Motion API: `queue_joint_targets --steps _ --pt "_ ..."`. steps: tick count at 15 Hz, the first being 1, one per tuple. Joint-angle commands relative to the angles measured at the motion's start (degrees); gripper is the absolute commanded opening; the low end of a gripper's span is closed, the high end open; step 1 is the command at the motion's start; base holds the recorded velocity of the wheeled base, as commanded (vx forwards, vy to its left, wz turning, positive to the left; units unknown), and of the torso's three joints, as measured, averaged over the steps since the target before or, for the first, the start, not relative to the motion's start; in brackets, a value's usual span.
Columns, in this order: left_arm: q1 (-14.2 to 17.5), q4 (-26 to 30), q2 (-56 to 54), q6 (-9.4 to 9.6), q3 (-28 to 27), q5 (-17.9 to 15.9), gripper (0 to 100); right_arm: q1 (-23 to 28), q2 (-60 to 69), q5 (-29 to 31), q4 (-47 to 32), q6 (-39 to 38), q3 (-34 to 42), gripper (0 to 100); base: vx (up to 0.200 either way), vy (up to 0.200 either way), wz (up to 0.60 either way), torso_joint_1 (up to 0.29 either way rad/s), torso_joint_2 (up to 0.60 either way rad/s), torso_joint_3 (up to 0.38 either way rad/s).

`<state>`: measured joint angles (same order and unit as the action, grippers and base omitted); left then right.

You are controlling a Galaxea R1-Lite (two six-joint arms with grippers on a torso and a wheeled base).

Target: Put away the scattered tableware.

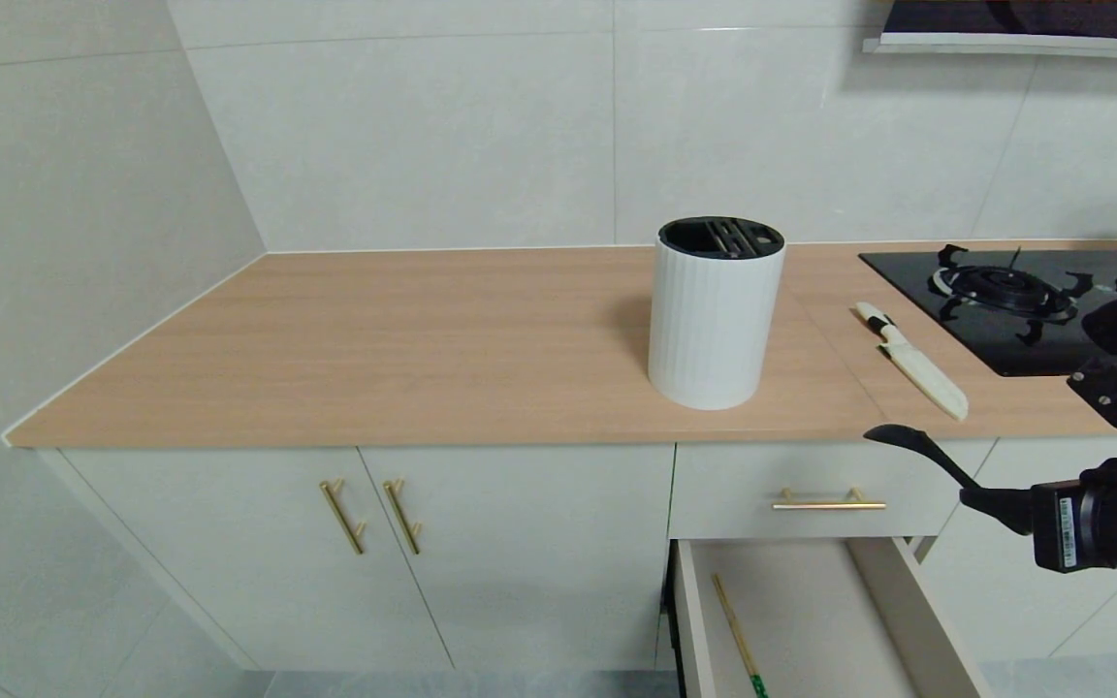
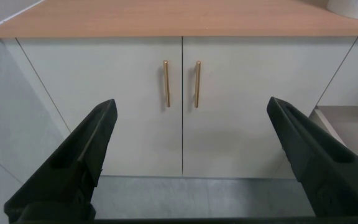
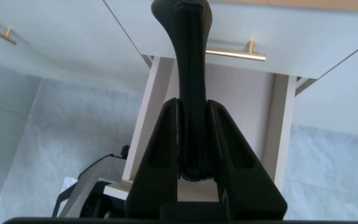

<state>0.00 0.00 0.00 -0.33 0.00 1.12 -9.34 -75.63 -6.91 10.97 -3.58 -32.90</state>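
Note:
My right gripper is shut on a black utensil, whose broad end sticks out toward the cabinet front, above the open drawer. Seen from the right wrist, the utensil runs between the closed fingers over the drawer. A chopstick lies in the drawer. On the counter rest a white-bladed knife and a white ribbed holder with a black slotted top. My left gripper is open, low in front of the cabinet doors.
A black gas hob sits at the counter's right end, just beyond the knife. The wooden counter is bare left of the holder. A shut drawer with a gold handle lies above the open one. Tiled walls close in at the back and left.

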Motion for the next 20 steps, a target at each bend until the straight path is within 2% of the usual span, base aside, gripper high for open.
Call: queue_joint_targets --steps 1,6,20 --pt "0.0 0.0 0.0 -0.02 0.0 0.02 100 0.02 -1.45 -0.03 0.01 -0.02 0.03 0 0.0 0.0 0.0 0.0 0.0 0.0" --pt "0.0 0.0 0.0 -0.02 0.0 0.02 100 -0.07 -1.54 -0.03 0.54 0.07 0.29 0 0.0 0.0 0.0 -0.119 0.28 0.154" --pt "0.0 0.0 0.0 -0.02 0.0 0.02 100 -0.07 -4.53 0.06 0.63 0.07 0.56 0 0.0 0.0 0.0 -0.185 0.48 0.291"
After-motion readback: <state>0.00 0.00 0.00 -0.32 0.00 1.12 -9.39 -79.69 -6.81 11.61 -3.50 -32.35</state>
